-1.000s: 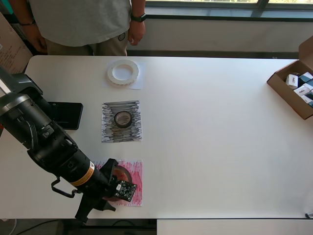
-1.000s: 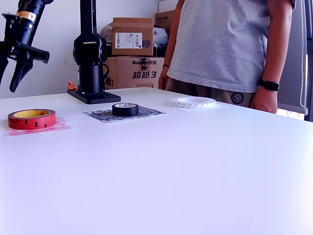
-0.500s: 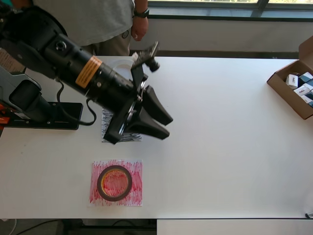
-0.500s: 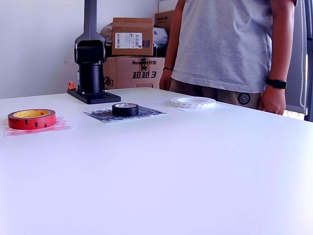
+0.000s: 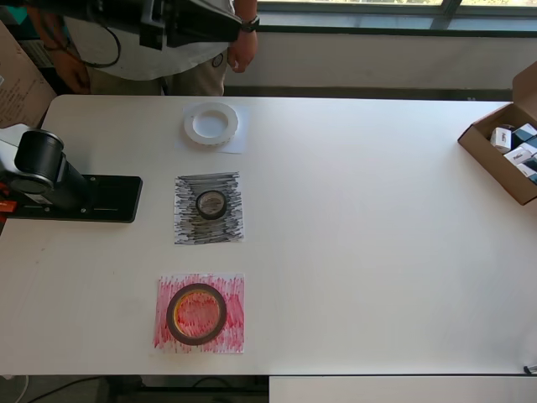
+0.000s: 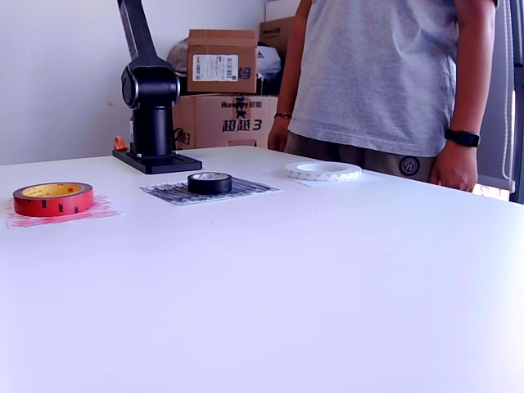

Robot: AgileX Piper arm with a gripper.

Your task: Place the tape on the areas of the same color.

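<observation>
Seen from overhead, a dark-red tape roll [image 5: 196, 313] lies on the red scribbled sheet [image 5: 233, 329]. The small black roll [image 5: 211, 204] rests on the black scribbled sheet [image 5: 188, 228], and the flat white ring [image 5: 211, 123] on the white sheet [image 5: 240, 143]. The exterior view shows the same pairs: red roll [image 6: 52, 198], black roll [image 6: 210, 182], white ring [image 6: 322, 170]. A dark part of my gripper [image 5: 201, 25] sits at the overhead view's top edge, high above the table and far from every roll. Its jaws are cut off by the frame. It holds nothing visible.
The arm's black base [image 5: 80, 195] stands at the overhead view's left side. A brown carton [image 5: 491, 159] with small boxes sits at the right edge. A person [image 6: 385, 82] stands behind the far edge, one hand [image 5: 236, 55] near the white ring. Cardboard boxes [image 6: 221, 61] stack behind.
The arm rose from over the red sheet, swept across the black sheet, and now sits at the overhead view's top edge. Its gripper has left the exterior view's upper part. The rolls stayed put.
</observation>
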